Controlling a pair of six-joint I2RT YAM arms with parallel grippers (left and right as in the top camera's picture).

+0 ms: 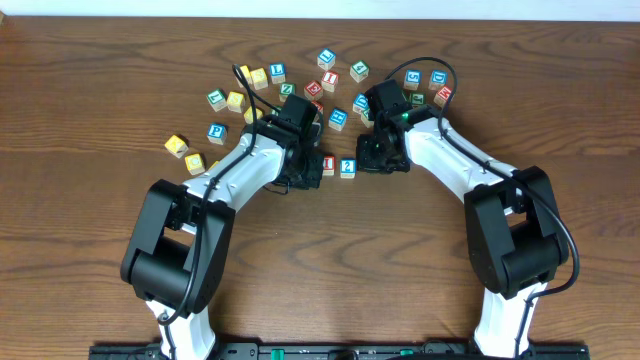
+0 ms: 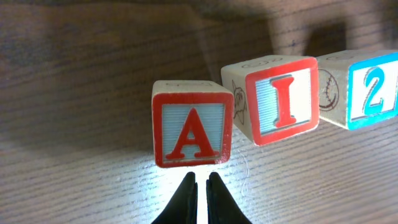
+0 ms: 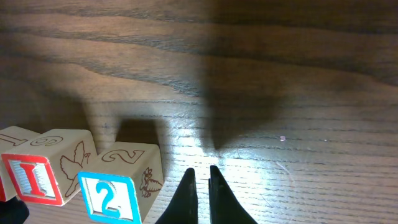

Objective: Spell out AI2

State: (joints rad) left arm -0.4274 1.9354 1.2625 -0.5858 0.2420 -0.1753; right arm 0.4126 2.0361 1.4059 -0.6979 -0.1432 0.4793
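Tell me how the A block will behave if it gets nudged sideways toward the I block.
The A block looks like solid wood with flat faces, so it should stay rigid and slide rather than roll. Sitting flat on the table, it probably won't tip, though an off-centre push may twist it. It is small, so likely light.

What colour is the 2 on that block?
Light blue, inside a matching blue frame. The 2 block shows best in the right wrist view.
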